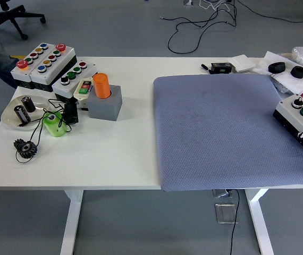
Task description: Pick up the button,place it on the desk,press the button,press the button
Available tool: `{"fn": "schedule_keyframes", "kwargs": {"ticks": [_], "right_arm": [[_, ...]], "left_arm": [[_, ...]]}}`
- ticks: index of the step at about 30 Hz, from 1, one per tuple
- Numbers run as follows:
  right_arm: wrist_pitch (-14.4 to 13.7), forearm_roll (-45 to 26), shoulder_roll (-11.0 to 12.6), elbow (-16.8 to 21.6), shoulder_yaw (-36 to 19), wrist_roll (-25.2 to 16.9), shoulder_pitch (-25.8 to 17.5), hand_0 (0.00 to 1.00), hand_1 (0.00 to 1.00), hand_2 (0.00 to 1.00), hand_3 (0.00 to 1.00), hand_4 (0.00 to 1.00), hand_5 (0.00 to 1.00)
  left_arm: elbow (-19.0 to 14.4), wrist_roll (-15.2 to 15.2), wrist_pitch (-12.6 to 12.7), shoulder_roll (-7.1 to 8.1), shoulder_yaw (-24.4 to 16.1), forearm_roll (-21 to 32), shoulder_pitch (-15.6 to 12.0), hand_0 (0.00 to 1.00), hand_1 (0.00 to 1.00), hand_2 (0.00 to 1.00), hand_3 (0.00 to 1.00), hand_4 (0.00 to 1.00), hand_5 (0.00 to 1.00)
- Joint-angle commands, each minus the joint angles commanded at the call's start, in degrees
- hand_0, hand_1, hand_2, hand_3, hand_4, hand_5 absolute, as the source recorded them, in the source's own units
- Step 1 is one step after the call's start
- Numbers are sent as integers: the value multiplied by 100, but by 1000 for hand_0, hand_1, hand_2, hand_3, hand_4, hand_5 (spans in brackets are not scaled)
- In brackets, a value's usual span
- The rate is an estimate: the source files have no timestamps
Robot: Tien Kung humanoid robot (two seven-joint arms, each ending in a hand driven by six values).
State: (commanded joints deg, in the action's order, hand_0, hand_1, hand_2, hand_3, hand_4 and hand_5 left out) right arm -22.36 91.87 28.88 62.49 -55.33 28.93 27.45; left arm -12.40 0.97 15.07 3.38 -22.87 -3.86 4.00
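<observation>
White-topped button box (300, 123) — black base, green buttons, right edge, fingers' state unclear.

White-topped black button box (299, 121) lies tilted at mat's right edge.

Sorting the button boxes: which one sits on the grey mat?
The white-topped box at the mat's right edge; the other three cluster on the bare table's far left.
</observation>
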Motion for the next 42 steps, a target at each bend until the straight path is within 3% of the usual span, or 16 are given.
{"fn": "schedule_keyframes", "kwargs": {"ticks": [1, 6, 7, 12, 13, 15, 19, 23, 27, 31, 35, 42], "right_arm": [[-69, 9, 36, 15, 28, -71, 11, 164, 113, 239, 321, 357, 2], [-214, -254, 201, 218, 130, -369, 20, 164, 113, 239, 321, 357, 2], [-228, -293, 226, 250, 150, -427, 22, 115, 46, 182, 281, 513, 2], [-295, -805, 576, 507, 650, -1306, 245, 115, 46, 182, 281, 513, 2], [-285, -858, 612, 516, 741, -1523, 289, 31, 2, 112, 237, 434, 2], [-222, -874, 685, 491, 936, -1940, 427, 31, 2, 112, 237, 434, 2], [162, -789, 801, 384, 1299, -2811, 725, 2, 2, 73, 209, 456, 2], [860, -507, 952, 324, 1720, -3507, 1075, 2, 2, 73, 209, 456, 2], [1613, -379, 1156, 431, 2204, -3740, 1450, 2, 2, 67, 208, 435, 2], [1973, -525, 1320, 552, 2728, -3851, 1801, 2, 2, 65, 214, 420, 2], [2124, -738, 1377, 547, 3323, -3974, 2139, 2, 2, 65, 214, 420, 2], [2059, -1066, 1442, 654, 3662, -4140, 2211, 2, 2, 64, 214, 436, 2]], "left_arm": [[2, -5, -1, -1, 7, 4, 1, 678, 713, 716, 649, 470, 998], [3, -12, -6, -2, 33, 23, 1, 678, 713, 716, 649, 470, 998], [3, -13, -7, -2, 35, 24, 1, 679, 713, 716, 648, 470, 998], [7, -21, -13, 2, 58, 36, 5, 679, 713, 716, 648, 470, 998], [7, -22, -14, 3, 57, 33, 5, 678, 713, 716, 648, 468, 998], [7, -25, -11, 3, 53, 27, 4, 678, 713, 716, 648, 468, 998], [4, -36, -3, 10, 41, 3, 5, 678, 713, 714, 646, 464, 998], [2, -48, 0, 17, 41, -12, 7, 678, 713, 714, 646, 464, 998], [2, -68, 8, 34, 34, -54, 37, 678, 712, 714, 646, 460, 998], [3, -78, 17, 49, 9, -95, 60, 676, 713, 715, 644, 457, 998], [1, -83, 31, 58, -2, -119, 73, 676, 713, 715, 644, 457, 998], [3, -79, 35, 69, -34, -148, 88, 675, 708, 712, 644, 455, 998]]}}
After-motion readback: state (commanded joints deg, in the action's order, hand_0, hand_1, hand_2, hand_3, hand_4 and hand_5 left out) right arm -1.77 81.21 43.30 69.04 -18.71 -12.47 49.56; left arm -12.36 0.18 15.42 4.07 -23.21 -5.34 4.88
